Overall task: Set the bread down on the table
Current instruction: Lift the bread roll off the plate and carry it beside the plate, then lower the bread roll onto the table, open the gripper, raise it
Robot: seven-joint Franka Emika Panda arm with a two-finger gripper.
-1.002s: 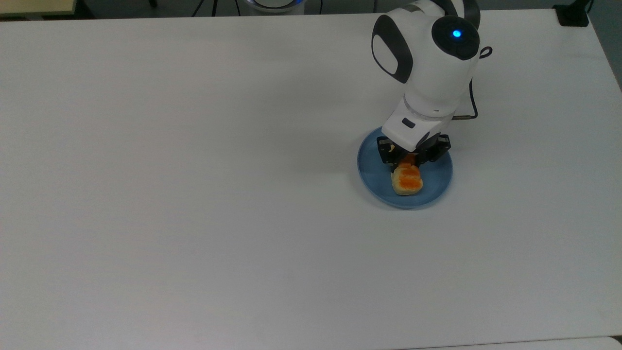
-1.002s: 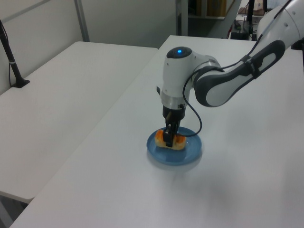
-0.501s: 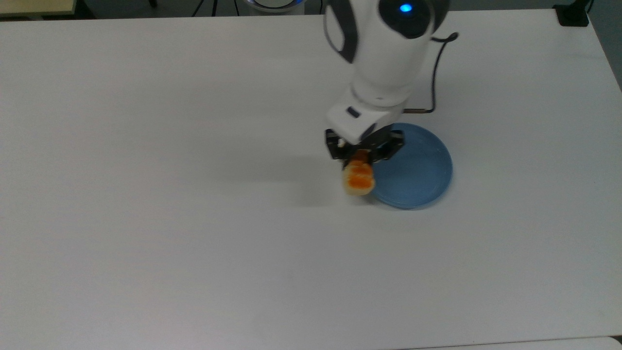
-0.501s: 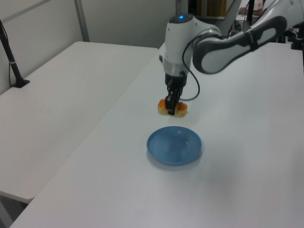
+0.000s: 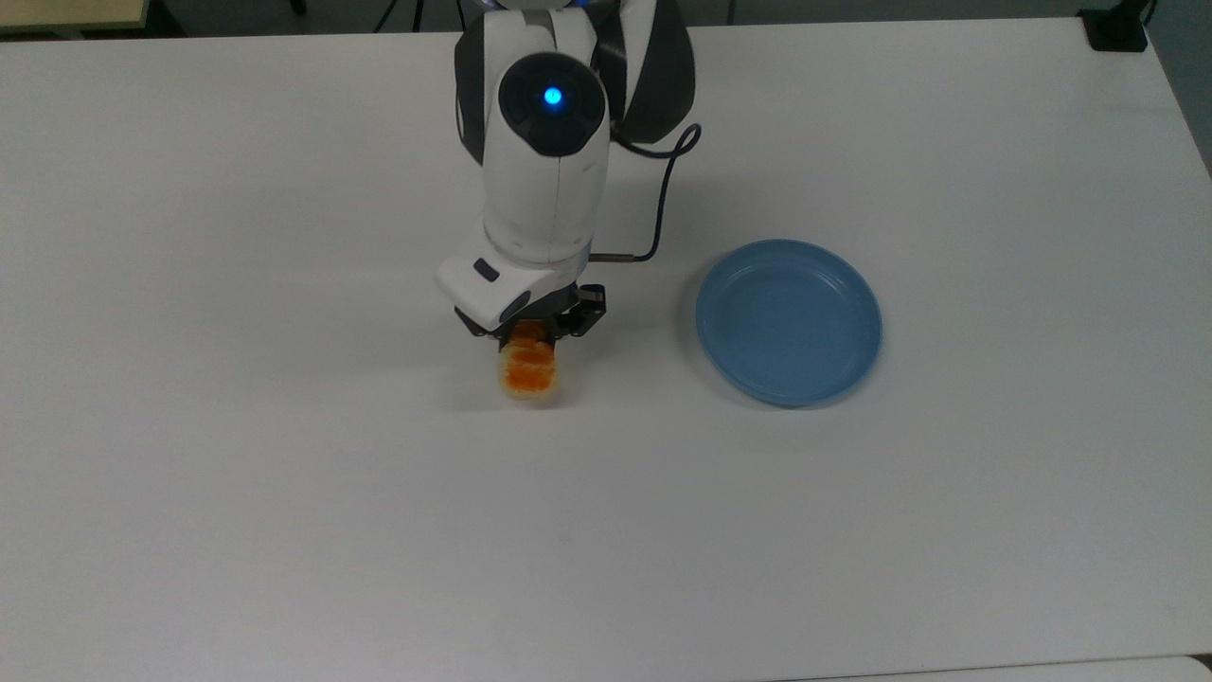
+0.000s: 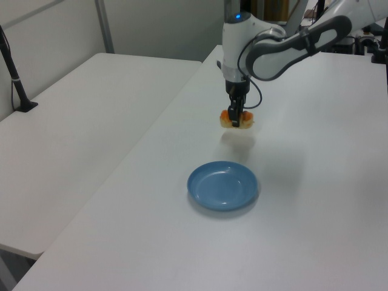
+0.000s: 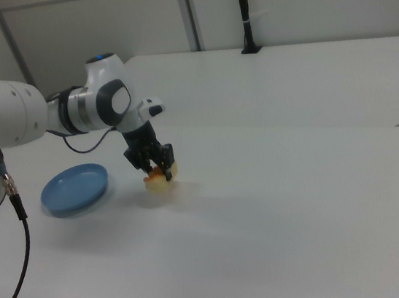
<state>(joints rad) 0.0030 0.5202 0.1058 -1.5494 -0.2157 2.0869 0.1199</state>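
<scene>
Your tool [image 5: 532,333] is pinching the bread [image 5: 530,371], its two black fingers pressed against the loaf's sides around the middle of its length. The orange-glazed top faces up, and one end sticks out past the fingers toward the near edge in the top view. In the left view the bread [image 6: 236,120] hangs clear of the worktop [image 6: 315,182], with its shadow lying on the white surface just below it. In the right view the tool [image 7: 154,164] holds the loaf [image 7: 158,179] low over the surface; you cannot tell there whether it touches.

Going left to right across the top view: the worktop [image 5: 237,426] is bare white from its left edge up to the tool. The arm's white body [image 5: 544,170] rises over the middle, with a black cable [image 5: 663,199] looping off its right side. Further right sits the blue plate [image 5: 789,322], well apart from the bread, with a bare strip of worktop between them. Beyond the plate, white surface runs on to the right edge.

You have open room on the near side of the bread, right down to the near edge.
</scene>
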